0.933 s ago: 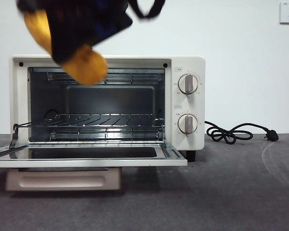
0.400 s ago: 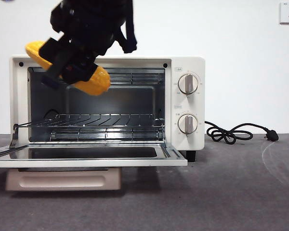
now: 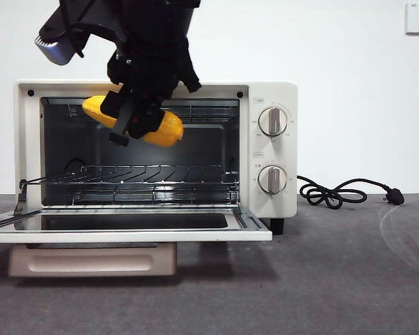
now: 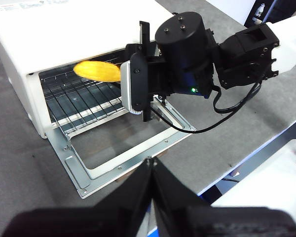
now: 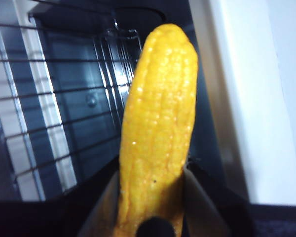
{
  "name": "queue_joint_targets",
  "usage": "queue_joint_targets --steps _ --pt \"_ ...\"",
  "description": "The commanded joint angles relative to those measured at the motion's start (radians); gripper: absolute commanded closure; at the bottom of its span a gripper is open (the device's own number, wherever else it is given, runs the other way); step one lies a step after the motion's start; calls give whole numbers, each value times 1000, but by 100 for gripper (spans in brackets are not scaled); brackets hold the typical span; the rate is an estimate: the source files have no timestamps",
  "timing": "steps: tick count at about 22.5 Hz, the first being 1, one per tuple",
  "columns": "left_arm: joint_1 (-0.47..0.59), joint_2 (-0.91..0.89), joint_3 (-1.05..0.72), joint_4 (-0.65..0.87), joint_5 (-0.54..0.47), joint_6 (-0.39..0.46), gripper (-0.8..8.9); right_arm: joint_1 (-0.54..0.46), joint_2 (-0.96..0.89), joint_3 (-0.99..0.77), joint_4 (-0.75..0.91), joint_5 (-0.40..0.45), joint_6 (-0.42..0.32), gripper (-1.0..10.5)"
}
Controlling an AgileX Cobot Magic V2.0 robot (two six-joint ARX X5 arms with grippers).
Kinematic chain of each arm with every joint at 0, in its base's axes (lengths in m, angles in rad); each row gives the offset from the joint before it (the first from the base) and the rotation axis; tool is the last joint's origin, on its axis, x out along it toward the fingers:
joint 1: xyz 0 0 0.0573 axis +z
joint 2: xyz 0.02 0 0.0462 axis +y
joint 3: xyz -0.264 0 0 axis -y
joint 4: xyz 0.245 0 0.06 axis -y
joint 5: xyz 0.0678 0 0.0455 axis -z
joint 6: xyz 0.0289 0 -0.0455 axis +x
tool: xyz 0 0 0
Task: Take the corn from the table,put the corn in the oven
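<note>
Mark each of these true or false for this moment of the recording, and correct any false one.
1. The oven door is shut. False: it is folded down open.
2. The right gripper holds the corn. True.
3. The corn lies on the wire rack. False: it hangs above it, held.
4. The left gripper holds nothing, jaws together. True.
5. The power cord lies on the table, unplugged. True.

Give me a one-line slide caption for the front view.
Right claw holds the corn in the open oven mouth, above the wire rack.
</note>
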Motion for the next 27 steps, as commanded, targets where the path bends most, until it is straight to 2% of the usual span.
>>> queue_joint_targets --steps 1,10,15,17,21,27 --pt "-2 -3 -8 4 -3 -8 819 -13 20 8 -1 -22 -26 958" --pt "-2 -3 -8 0 -3 -8 819 -45 32 8 -104 -82 -27 924" --pt "-2 -3 -8 -3 -3 -7 819 -51 32 8 -109 -94 -18 653" --pt "-2 -3 -8 -3 -3 -7 819 -53 32 8 -109 -94 -8 623" --pt "-2 -3 -8 -7 -3 -7 819 -52 32 8 -117 -95 7 622" --pt "-2 -3 -8 -6 -3 -7 819 -43 31 8 -134 -88 92 623"
